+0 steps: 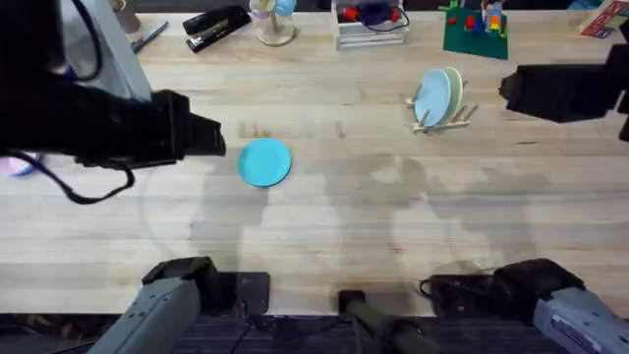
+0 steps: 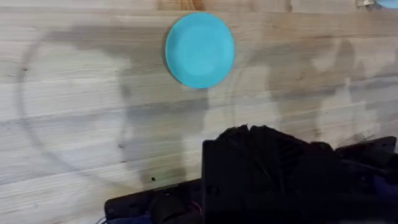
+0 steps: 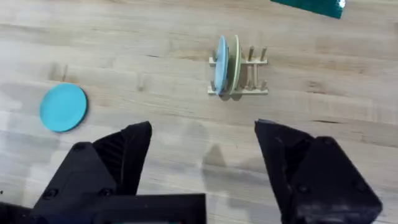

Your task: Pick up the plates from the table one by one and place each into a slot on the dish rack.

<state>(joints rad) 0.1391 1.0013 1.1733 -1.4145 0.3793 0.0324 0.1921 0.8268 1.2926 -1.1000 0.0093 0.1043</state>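
Note:
A turquoise plate [image 1: 264, 161] [image 2: 199, 50] [image 3: 63, 107] lies flat on the table [image 1: 334, 216], left of centre. My left gripper [image 1: 218, 140] [image 2: 249, 134] hovers just left of it, raised above the wood, fingers shut and holding nothing. At the back right stands the dish rack [image 1: 460, 115] [image 3: 256, 68] with a cream plate [image 1: 452, 90] [image 3: 236, 62] upright in a slot, right beside a paler light-blue plate [image 1: 430, 96] [image 3: 221, 62]. My right gripper [image 1: 506, 87] [image 3: 202, 134] is held high to the right of the rack, open and empty.
Along the far edge sit a black stapler [image 1: 216, 27], a glass stand [image 1: 275, 25], a clear organiser [image 1: 371, 25] and a green board with toy bricks [image 1: 476, 29]. Both arm bases occupy the near edge. Bare wood spreads between the plate and the rack.

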